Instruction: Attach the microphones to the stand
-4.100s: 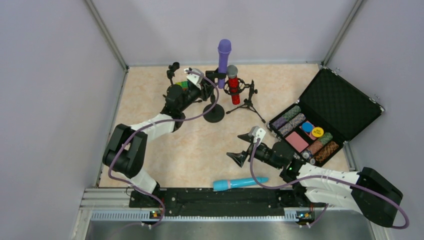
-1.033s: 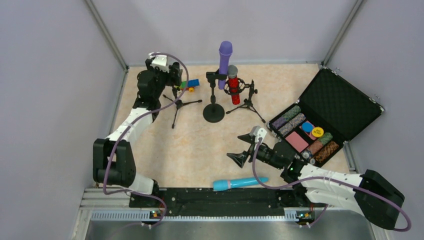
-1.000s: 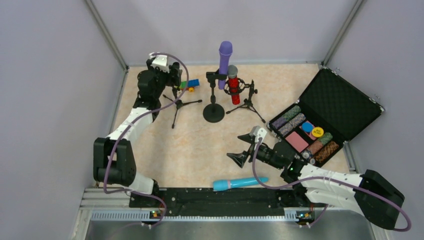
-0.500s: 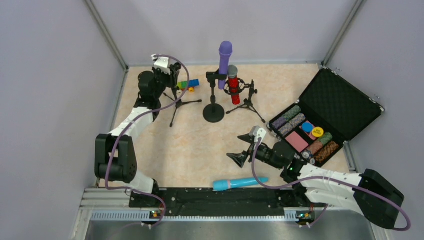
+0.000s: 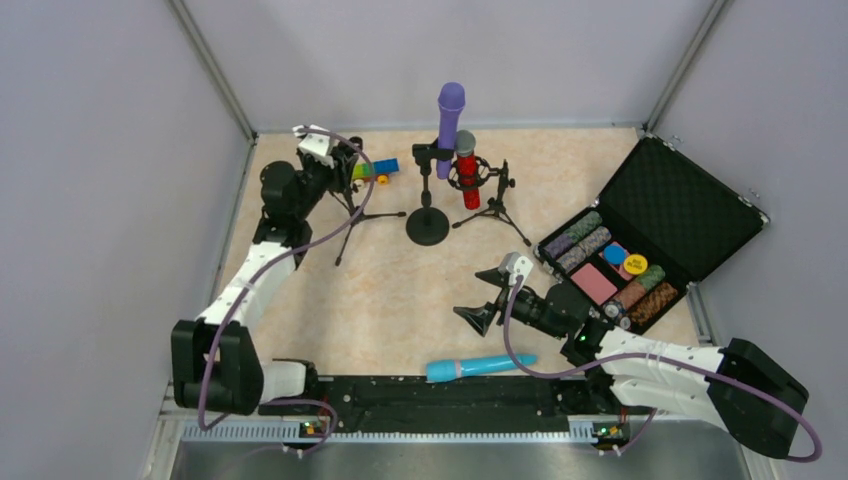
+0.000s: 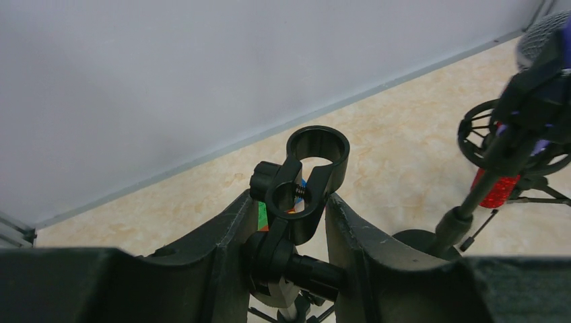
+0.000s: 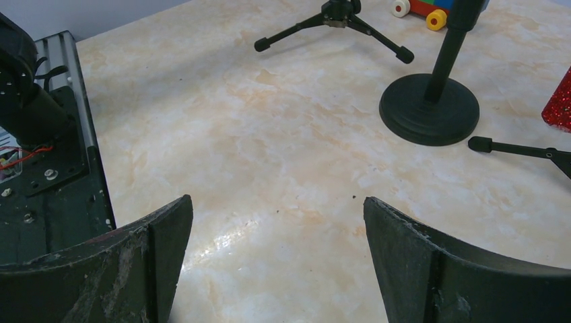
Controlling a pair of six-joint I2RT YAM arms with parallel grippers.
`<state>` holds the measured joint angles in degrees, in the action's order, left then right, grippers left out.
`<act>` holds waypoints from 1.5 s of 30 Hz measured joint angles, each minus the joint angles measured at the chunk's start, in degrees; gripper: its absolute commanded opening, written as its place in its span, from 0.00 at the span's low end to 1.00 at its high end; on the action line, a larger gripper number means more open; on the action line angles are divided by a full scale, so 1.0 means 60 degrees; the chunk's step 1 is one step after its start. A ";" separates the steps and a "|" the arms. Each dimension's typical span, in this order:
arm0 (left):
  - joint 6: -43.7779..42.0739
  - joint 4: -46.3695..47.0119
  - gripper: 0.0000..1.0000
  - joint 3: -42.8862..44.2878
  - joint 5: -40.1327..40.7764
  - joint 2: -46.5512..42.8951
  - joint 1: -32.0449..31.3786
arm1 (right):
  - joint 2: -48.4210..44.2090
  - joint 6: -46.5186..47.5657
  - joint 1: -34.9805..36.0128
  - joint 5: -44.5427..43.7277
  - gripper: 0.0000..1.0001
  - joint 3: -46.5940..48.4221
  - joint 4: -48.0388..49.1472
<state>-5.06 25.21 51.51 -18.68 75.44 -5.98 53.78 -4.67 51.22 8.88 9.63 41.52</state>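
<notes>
Since a second back, no longer wide open on the left gripper (image 6: 289, 232): pinches the neck of the small tripod stand (image 6: 299, 195) just under its clip ring (image 6: 316, 142), and pulls it a touch toward the near side of the table (image 5: 400, 290).

Over on the right gripper (image 5: 482, 297): hangs low above the table, fingers spread wide, nothing between them.

As for the mics:
- purple microphone (image 5: 447, 115) upright in the clip of the round-base stand (image 5: 428, 228)
- red microphone (image 5: 467, 172) head-up in the ring mount of the other tripod (image 5: 497, 205) just beside it
- blue microphone (image 5: 480, 367) flat on the table at the near edge, close to the right gripper but not touching

Also out there: open black case (image 5: 700, 215) with poker chips (image 5: 600, 250) on the right, and a colourful toy car (image 5: 377, 169) at the back by the small tripod stand.
</notes>
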 measured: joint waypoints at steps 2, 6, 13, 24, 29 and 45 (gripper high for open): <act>0.0000 -0.0073 0.00 -0.0211 -0.0186 -0.0568 0.0000 | 0.0000 -0.0004 0.0000 0.0022 0.94 0.0000 -0.0004; -0.0011 -0.0382 0.00 -0.0630 -0.0477 -0.1628 0.0000 | 0.0000 -0.0004 0.0000 0.0047 0.94 0.0000 0.0000; 0.0015 -0.1235 0.00 -0.1512 -0.0936 -0.3268 0.0000 | -0.0007 -0.0007 -0.0004 0.0080 0.94 0.0000 -0.0011; 0.0849 -0.1497 0.00 -0.2051 -0.2656 -0.4091 -0.0131 | -0.0076 -0.0015 0.0000 0.0135 0.94 0.0000 -0.0142; 0.1209 -0.1359 0.00 -0.2386 -0.3064 -0.4018 -0.0455 | -0.0076 -0.0080 0.0000 0.0186 0.94 0.0000 -0.0146; 0.0306 -0.1439 0.00 -0.2452 -0.1694 -0.3504 -0.2830 | 0.0004 -0.0109 0.0000 0.0222 0.94 0.0000 -0.0142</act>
<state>-3.22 16.58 36.80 -28.84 54.41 -22.96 53.80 -5.32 51.22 10.22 9.63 40.66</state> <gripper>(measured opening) 0.445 0.941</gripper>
